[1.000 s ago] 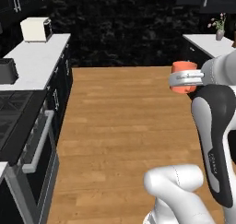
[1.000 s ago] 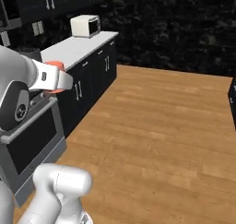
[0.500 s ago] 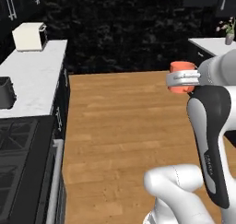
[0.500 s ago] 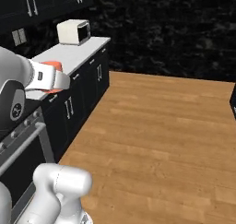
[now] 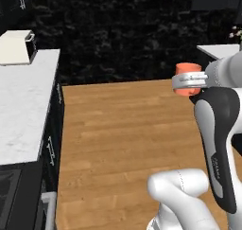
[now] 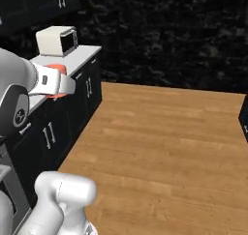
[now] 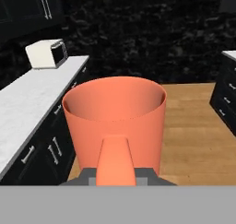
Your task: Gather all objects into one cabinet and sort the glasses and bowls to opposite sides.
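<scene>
My gripper (image 5: 190, 83) is shut on the orange-red cup (image 5: 187, 69), holding it upright in the air over the wooden floor. From the right base view the cup (image 6: 54, 67) peeks out behind the white hand, with the gripper (image 6: 57, 82) beside the left counter. The hand view looks into the cup's (image 7: 115, 112) open, empty mouth, and the fingers close on the handle at its near side. Black wall cupboards (image 7: 44, 6) with long silver bar handles hang above the left counter, doors closed. The bowls are out of view.
A white counter (image 5: 26, 106) over black base cabinets runs along the left, carrying a white toaster-like appliance (image 5: 17, 47) (image 6: 57, 39) (image 7: 46, 53). Another counter (image 5: 220, 49) with flowers stands far right. Black drawers (image 7: 226, 101) line the right. Wooden floor (image 6: 160, 132) lies between.
The whole picture has shifted as the base drove: the left counter and white appliance now sit closer and further left. The cup stays in the gripper, which has not moved relative to the base.
</scene>
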